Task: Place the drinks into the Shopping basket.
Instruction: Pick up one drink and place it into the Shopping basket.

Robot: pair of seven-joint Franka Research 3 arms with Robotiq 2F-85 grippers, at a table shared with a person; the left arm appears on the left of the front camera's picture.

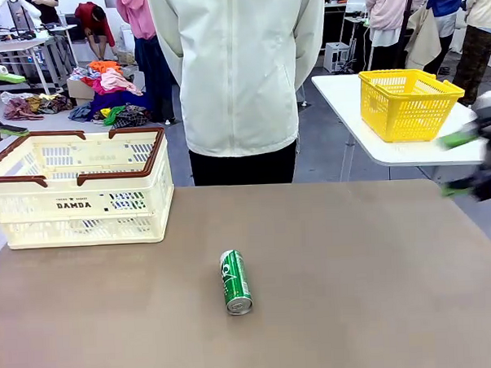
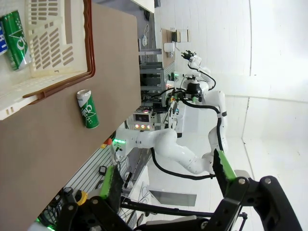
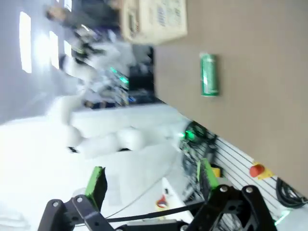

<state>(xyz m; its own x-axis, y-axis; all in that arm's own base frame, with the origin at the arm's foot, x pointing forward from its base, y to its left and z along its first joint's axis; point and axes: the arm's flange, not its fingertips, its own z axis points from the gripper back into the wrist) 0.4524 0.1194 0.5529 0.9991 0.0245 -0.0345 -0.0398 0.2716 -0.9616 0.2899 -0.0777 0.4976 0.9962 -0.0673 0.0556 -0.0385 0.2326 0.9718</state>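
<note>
One drink, a green can (image 1: pixel 235 281), lies on its side in the middle of the brown table; it also shows as the can (image 2: pixel 87 109) and the can (image 3: pixel 209 74) in the wrist views. The cream Shopping basket (image 1: pixel 78 187) stands at the table's back left. The left wrist view looks into the basket (image 2: pixel 57 53), where another green can (image 2: pixel 14 41) lies beside the edge of a blue can (image 2: pixel 2 36). My left gripper (image 2: pixel 168 175) is open and holds nothing, off to the basket's side. My right gripper (image 1: pixel 456 164), blurred at the right edge, hangs open and holds nothing, also seen as gripper (image 3: pixel 151 180).
A person in a pale jacket (image 1: pixel 240 70) stands at the table's far edge, hands out of sight. A yellow basket (image 1: pixel 405 104) sits on a white table (image 1: pixel 348 106) at the back right. Bare tabletop surrounds the lying can.
</note>
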